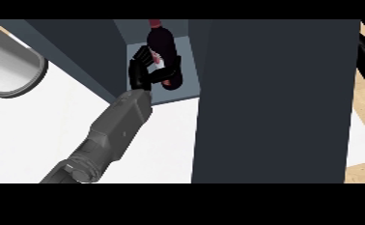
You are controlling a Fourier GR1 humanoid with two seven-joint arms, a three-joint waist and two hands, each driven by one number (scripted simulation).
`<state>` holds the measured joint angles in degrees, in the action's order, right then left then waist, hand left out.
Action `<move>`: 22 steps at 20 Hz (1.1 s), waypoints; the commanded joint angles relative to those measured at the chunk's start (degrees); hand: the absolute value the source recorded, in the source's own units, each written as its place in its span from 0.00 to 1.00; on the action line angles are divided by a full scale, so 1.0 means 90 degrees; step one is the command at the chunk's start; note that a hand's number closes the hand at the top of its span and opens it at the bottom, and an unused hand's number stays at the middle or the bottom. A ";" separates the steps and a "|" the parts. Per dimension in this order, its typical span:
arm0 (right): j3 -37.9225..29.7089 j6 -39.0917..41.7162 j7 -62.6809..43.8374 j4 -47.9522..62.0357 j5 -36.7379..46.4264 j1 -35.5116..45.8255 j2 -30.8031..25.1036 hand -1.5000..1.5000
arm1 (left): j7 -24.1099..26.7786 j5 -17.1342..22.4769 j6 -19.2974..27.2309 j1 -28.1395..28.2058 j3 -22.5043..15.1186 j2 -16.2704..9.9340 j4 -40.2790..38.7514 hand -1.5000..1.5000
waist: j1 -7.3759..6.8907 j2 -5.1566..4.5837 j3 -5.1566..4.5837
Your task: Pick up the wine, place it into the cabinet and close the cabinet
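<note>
Left hand (145, 70) curled round the wine bottle (165, 50), holding it upright inside the open cabinet (85, 50). Cabinet door (274, 103) swung open at right, above the white bench (43, 127).

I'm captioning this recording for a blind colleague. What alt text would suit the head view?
A black hand on a grey forearm, reaching up from the lower left, curls its fingers around a dark wine bottle inside an open dark cabinet. The cabinet door fills the right side; a sink shows at left on the white counter.
</note>
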<state>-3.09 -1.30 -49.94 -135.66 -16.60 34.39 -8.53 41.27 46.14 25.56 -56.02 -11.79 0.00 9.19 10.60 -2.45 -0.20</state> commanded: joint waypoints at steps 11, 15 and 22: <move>-0.0188 0.0144 0.0136 -0.0099 -0.0043 -0.0260 -0.0102 0.00 | -0.0724 0.0200 0.0353 -0.0964 0.0078 0.0000 -0.0394 1.00 | -0.0181 -0.0055 0.0008; -0.0098 0.0167 0.0195 -0.0136 -0.0067 -0.0348 -0.0035 0.00 | -0.0757 0.0315 0.0414 -0.0960 0.0169 0.0000 -0.0425 1.00 | -0.0143 -0.0053 0.0008; -0.0230 0.0173 0.0174 -0.0087 -0.0116 -0.0357 -0.0085 0.00 | -0.0618 -0.0162 0.0830 -0.1190 -0.0188 -0.0161 -0.0892 1.00 | -0.0234 -0.0079 0.0016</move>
<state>-5.22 0.50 -48.19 -135.77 -17.14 31.72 -9.62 34.85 46.86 30.53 -65.88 -11.65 -0.82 3.13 8.77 -3.02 -0.07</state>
